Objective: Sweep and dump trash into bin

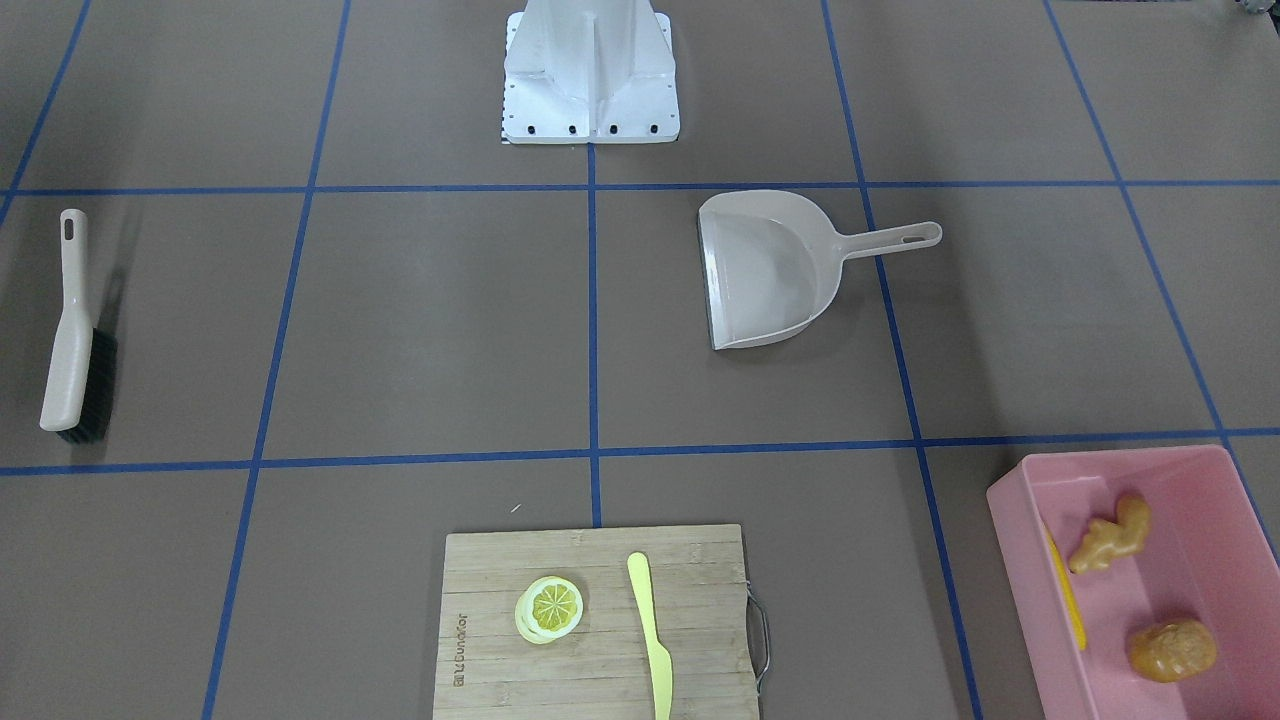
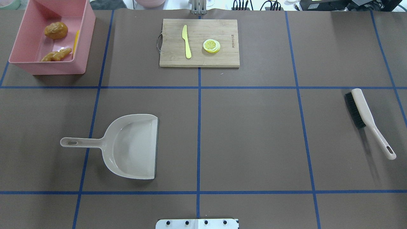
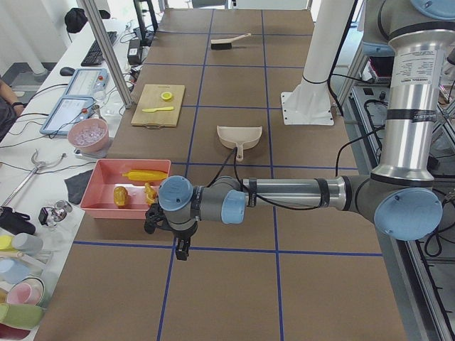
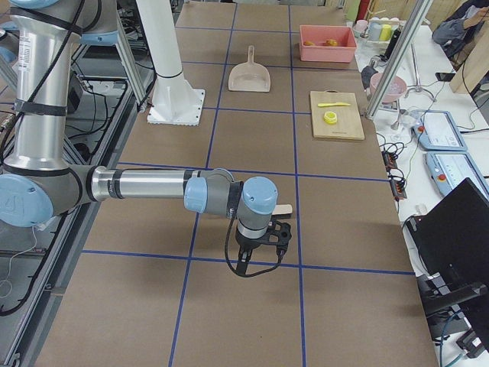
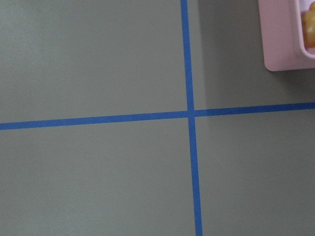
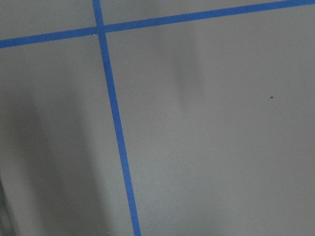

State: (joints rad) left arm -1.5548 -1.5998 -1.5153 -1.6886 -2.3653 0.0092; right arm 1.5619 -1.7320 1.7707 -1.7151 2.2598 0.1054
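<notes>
Corn cob (image 2: 76, 43), potato (image 2: 56, 30), ginger root (image 2: 56, 55) inside pink bin (image 2: 51, 67)

Upright at the far left corner of the table (image 2: 248, 127): rectangular pink bin (image 2: 51, 67), smooth-sided, round-cornered. Holds an orange-brown potato (image 2: 56, 30), a knobbly tan ginger root (image 2: 56, 55) and a yellow corn cob (image 2: 75, 43) along one long wall.

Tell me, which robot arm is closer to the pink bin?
Left. The left gripper hangs just beyond the pink bin's outer end, close beside it. The right gripper is far off at the opposite end of the table.
</notes>
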